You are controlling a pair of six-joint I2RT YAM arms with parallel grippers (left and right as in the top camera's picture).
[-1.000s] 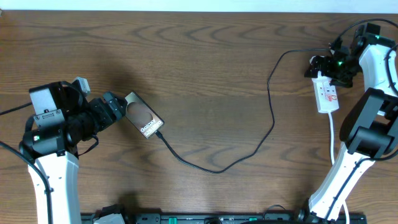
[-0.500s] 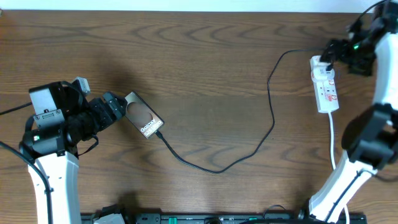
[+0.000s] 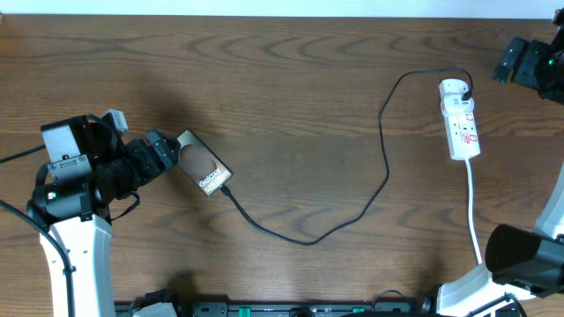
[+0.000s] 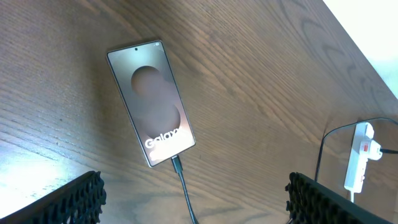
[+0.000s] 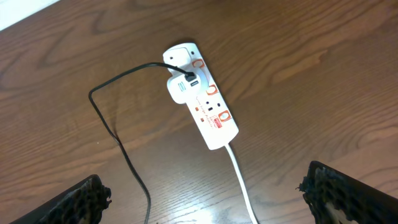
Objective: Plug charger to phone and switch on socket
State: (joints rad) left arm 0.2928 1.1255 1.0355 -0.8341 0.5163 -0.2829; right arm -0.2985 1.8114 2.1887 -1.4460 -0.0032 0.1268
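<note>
On the left half of the wooden table (image 3: 291, 79), the phone (image 3: 204, 167) lies flat and face up, angled, with its white lettering near its lower right end. The charger (image 3: 385, 167) has its small tip pushed into that end; the left wrist view shows the connector seated in the phone (image 4: 151, 102).

- From the phone the charger sags toward the near edge, climbs, then bends right to the socket (image 3: 461, 123) on the far right.
- In the right wrist view the black plug sits in a white adapter block (image 5: 180, 88) on the socket (image 5: 205, 102), close to its rounded end.
- Red switch marks show along the strip; whether it is switched on, I cannot tell.
- A white cord (image 3: 473, 211) leaves the strip's near end.
- The left gripper (image 3: 163, 151) is well above the table, off the phone's upper left end. Its fingers (image 4: 68, 202) are spread wide and hold nothing.
- The right gripper (image 3: 515, 62) is at the far right corner, apart from the socket. Its fingers (image 5: 81, 202) are also spread wide and empty.
</note>
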